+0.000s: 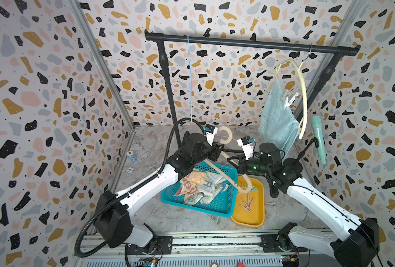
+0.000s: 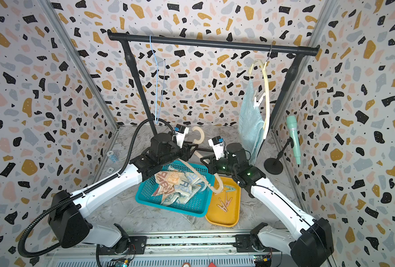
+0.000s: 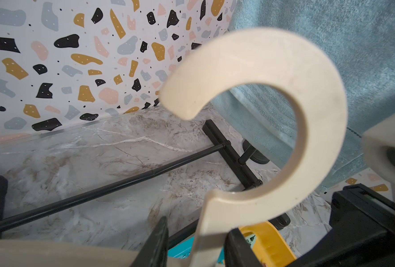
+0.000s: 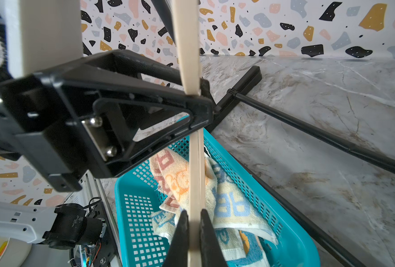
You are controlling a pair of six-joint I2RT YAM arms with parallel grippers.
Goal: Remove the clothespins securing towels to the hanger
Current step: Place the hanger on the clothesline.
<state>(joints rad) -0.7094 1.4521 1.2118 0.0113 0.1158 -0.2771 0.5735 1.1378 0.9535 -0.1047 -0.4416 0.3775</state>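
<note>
Cream plastic, the hanger [image 3: 319, 111] is loosely straddled at its neck by the closing left gripper [image 3: 196, 245] and, further along one arm, pinched tight by the right gripper [image 4: 194, 240]. At 6 o'clock below them, patterned towels [image 1: 199, 185] lie crumpled in a teal basket [image 1: 196, 205]. At 3 o'clock of it, loose clothespins [image 1: 246, 203] lie in a yellow tray [image 1: 256, 208]. At 1 o'clock, a blue towel [image 1: 277, 120] hangs from a second hanger [image 1: 304, 92], with white pegs [image 1: 289, 99] clipped at its upper edge.
</note>
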